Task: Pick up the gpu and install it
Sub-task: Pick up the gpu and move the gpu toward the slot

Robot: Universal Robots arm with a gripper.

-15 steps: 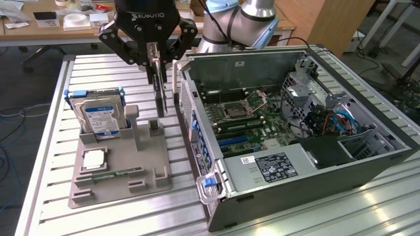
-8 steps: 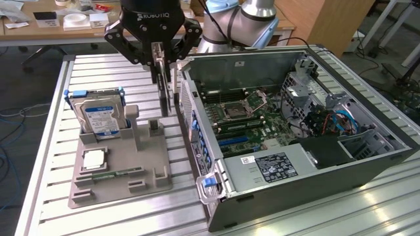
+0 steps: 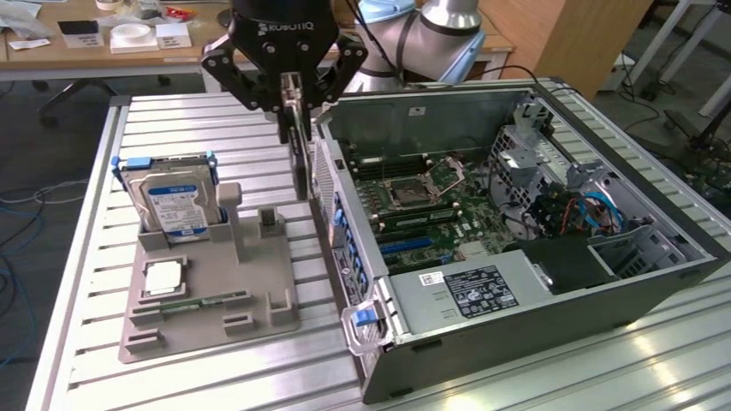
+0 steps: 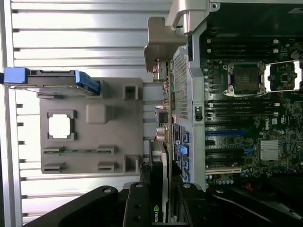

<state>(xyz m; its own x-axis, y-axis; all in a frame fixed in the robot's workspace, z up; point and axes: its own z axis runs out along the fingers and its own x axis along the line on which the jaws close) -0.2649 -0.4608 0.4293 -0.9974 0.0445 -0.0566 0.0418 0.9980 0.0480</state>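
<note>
One card in play: the gpu point(image 3: 300, 163) hangs in the pincer point(image 3: 290, 107), whose jaws are clenched on its upper part, one finger on each flat face.

Orientation, exterior view: the long axis is vertical. The top end sits inside the pincer and the bottom end points down at the bench point(image 3: 171, 120). The thin edge faces the camera, so the card reads as a narrow dark strip. A pale strip runs along its upper part between the fingers.

Position: the card is in the gap between the grey holder point(image 3: 269, 300) and the open case point(image 3: 639, 282), outside the case. Its lower end is close against the perforated rear panel; touching or not, cannot tell.

Wrist view: the camera looks down the length of the card. The gpu point(image 4: 159, 161) runs away from the pincer point(image 4: 163, 191) as a thin line, with a black face on one side and a green edge beside it. A small green logo sits on the black face near the fingers point(image 4: 137, 203). The exterior view gives neither the logo nor the green edge.

Exterior view adds:
- The drive point(image 3: 171, 201), blue-white label, stands upright in the holder.
- A square chip point(image 3: 163, 276) and a memory stick point(image 3: 205, 301) lie in the holder's pockets.

The slots point(image 4: 227, 132) on the board point(image 4: 255, 118) show plainly from the wrist.
</note>
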